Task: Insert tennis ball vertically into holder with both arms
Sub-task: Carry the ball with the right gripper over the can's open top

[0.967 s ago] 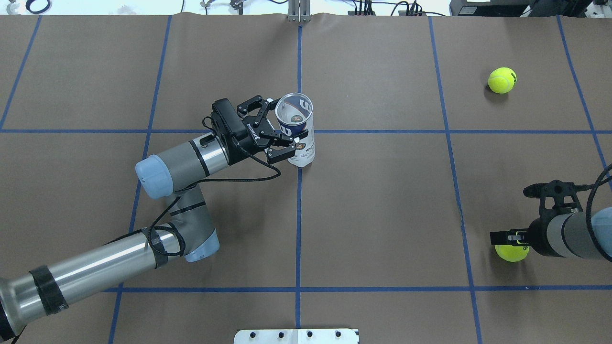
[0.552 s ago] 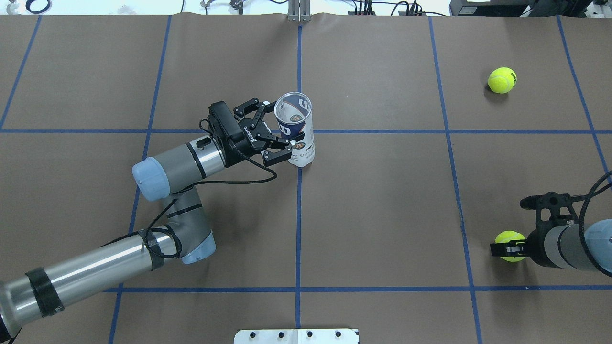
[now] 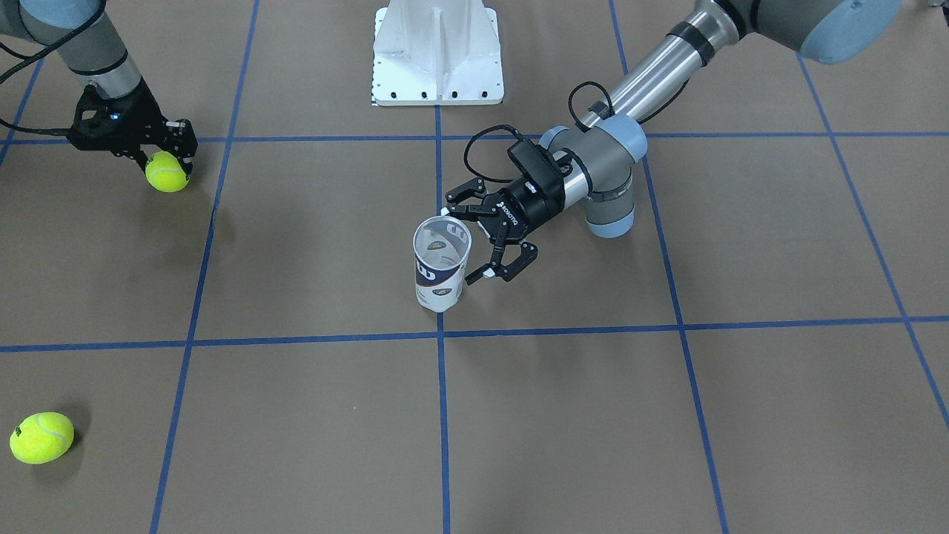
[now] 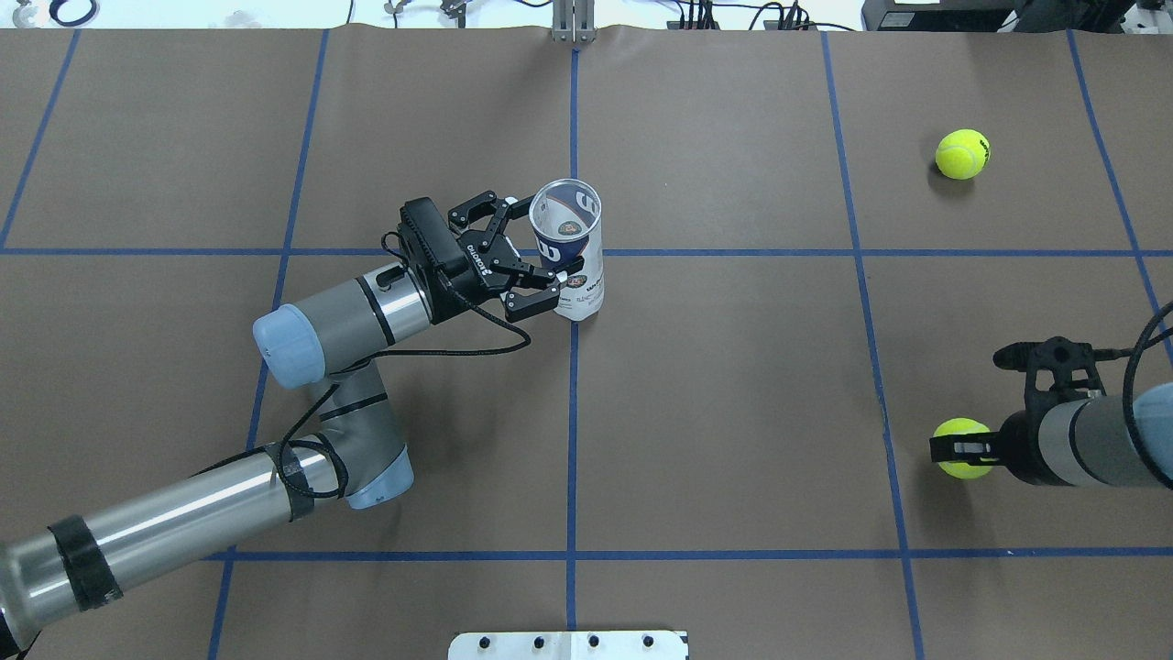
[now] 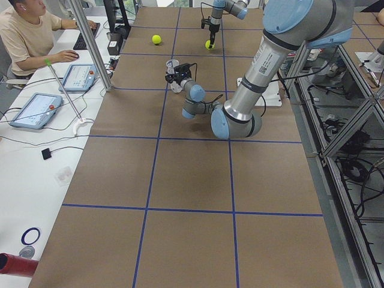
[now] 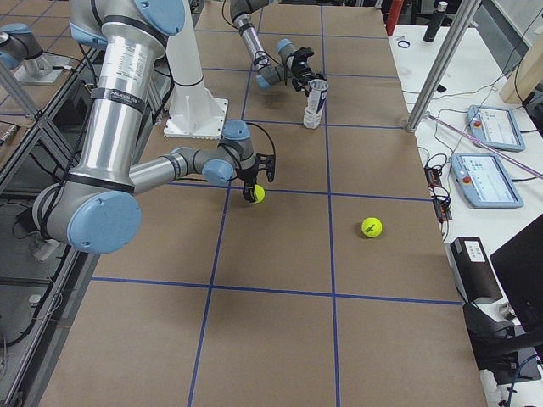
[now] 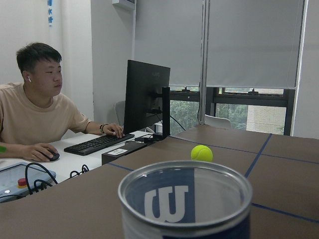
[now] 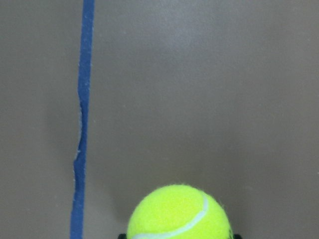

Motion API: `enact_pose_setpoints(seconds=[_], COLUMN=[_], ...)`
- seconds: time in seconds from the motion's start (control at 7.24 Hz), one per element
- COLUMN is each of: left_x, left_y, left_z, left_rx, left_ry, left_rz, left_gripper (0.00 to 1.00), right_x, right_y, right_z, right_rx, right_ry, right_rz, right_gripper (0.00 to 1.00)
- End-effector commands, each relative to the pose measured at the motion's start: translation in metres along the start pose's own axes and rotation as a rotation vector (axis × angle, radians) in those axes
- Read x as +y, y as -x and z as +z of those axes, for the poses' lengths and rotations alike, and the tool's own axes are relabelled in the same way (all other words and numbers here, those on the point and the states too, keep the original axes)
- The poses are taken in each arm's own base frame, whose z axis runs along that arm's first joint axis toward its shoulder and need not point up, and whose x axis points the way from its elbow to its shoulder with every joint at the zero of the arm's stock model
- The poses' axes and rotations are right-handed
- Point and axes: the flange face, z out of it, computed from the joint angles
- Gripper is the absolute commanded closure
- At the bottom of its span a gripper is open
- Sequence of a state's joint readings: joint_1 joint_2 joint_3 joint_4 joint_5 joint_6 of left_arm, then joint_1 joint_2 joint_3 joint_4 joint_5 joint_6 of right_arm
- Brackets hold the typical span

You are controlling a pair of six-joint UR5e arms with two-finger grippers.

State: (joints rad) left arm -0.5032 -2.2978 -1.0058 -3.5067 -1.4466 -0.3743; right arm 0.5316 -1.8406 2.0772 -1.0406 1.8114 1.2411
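Where the front view looks down on the desk [image 3: 667, 415], the can [image 3: 441, 268] stands upright on the middle blue line [image 3: 442, 415], mouth open. The left tool [image 3: 460, 246] is spread wide with its fingertips right at the can's wall; contact cannot be told. The right tool [image 3: 167, 159] is clamped on a tennis ball [image 3: 167, 175]. A second ball [image 3: 41, 437] lies loose, well apart.

Overhead view: the can sits just beside a line crossing.

Left wrist view: the can's rim is close below.

Right wrist view: the ball sits between the fingertips.
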Motion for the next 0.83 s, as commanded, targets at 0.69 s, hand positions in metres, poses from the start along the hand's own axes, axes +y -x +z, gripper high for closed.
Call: enact_pose_setpoints(seconds=[0.69], left_x=[0.009], left_y=[-0.025], left_z=[0.008], left_rx=[0.021], left_ry=[0.030], left_rz=[-0.017], left_gripper=[0.01], right_x=[-0.183], right_y=[0.245], right_z=[-0.191], right_rx=[-0.101], right_ry=[0.019], right_rz=[0.184], right_gripper=[1.00])
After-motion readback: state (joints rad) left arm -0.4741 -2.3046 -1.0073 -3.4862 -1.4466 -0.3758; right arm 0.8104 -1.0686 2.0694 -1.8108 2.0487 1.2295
